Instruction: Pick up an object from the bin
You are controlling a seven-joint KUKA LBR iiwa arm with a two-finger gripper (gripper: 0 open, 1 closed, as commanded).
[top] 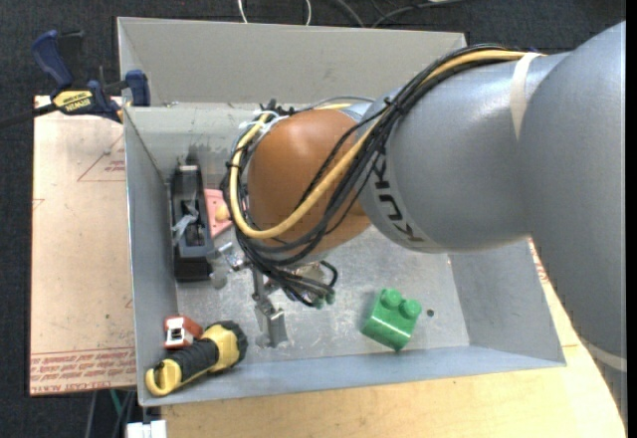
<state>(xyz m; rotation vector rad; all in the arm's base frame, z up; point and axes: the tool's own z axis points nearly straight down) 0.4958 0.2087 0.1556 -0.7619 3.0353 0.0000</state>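
Grey sheet metal lies bare under the pincer (271,323), which hangs low near the front wall of the bin (144,227) with nothing visibly in it. Whether it is spread or pressed together I cannot tell. Nearest is a yellow-and-black grip handle (196,358), just beside it toward the view's left in the front corner, its long axis slanting up toward the pincer. A green toy brick (390,319) lies farther off on the other side, so I judge the handle the shorter reach.
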